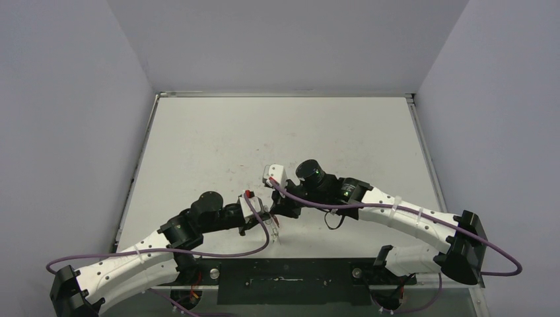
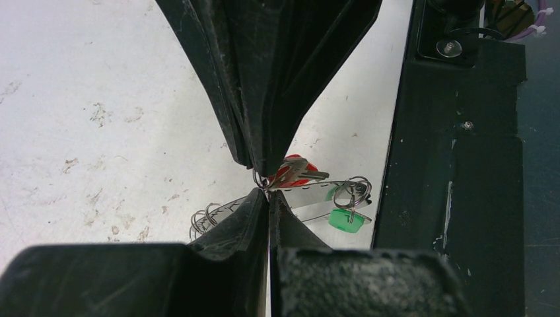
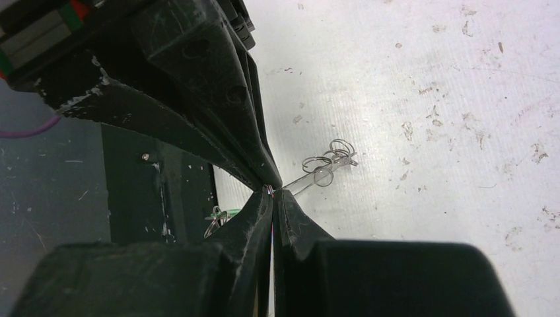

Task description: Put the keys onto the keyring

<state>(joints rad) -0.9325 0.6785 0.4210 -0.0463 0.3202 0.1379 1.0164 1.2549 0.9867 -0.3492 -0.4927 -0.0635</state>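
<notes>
Both grippers meet tip to tip well above the table, towards its near edge. My left gripper (image 2: 268,194) (image 1: 271,223) is shut, pinching the keyring (image 2: 310,196), a pale silvery loop that runs out both ways and carries small wire rings (image 2: 203,218). My right gripper (image 3: 271,192) (image 1: 282,212) is shut at the red-tagged key (image 2: 297,170), which sticks out beside its tips. The green-tagged key (image 2: 346,218) hangs by a small ring near the loop's right end; it also shows in the right wrist view (image 3: 222,212). The loop's far end with rings (image 3: 330,158) lies over the white table.
The black base plate (image 2: 455,165) of the arms runs along the table's near edge, well below the keys. The white table (image 1: 277,139), scuffed and stained, stretches away behind the grippers, with grey walls round it.
</notes>
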